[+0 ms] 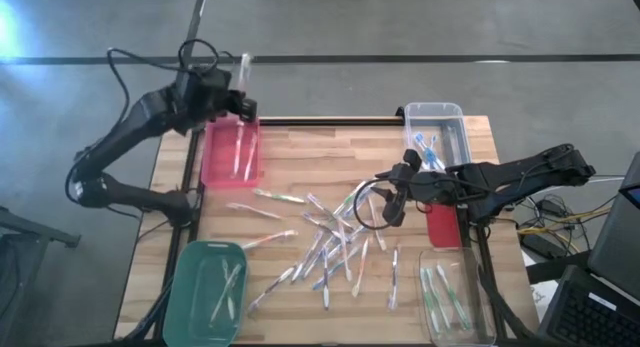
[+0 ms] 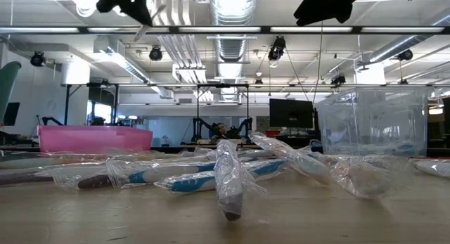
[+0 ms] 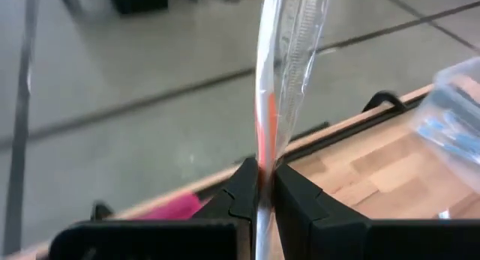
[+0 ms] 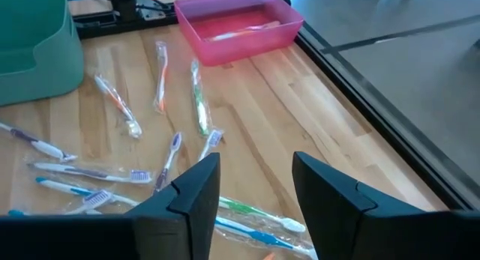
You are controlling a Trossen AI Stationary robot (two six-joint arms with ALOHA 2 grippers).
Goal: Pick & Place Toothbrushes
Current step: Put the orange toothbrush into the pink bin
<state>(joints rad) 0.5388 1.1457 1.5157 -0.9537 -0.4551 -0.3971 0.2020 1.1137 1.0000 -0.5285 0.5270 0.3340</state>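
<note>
Wrapped toothbrushes (image 2: 228, 177) are lying closest to the low camera, a loose heap in crinkled plastic sleeves at the middle of the counter (image 1: 300, 157). Seen from above, the heap (image 1: 335, 242) is spreading from the centre toward the near edge, roughly a dozen and a half pieces crossing one another, with a couple of strays lying apart nearer the pink bin (image 1: 231, 152).

Sorting is looking partly done. Two or three brushes are sitting in the pink bin, a few in the green bin (image 1: 205, 292), several blue ones in the clear bin (image 1: 436, 132) at the far right, and some green ones in the clear bin (image 1: 458, 297) at the near right. Most of the pile is waiting to be picked, so I judge the job well short of halfway.

One brush (image 3: 266, 110), orange-handled in its sleeve, is being carried: the left hand (image 1: 243, 107) is clenching it upright above the far end of the pink bin, apparently about to drop it there. The right hand (image 4: 255, 189) is hovering over the right side of the heap with fingers apart, grasping nothing, probably lining up its next pick.
</note>
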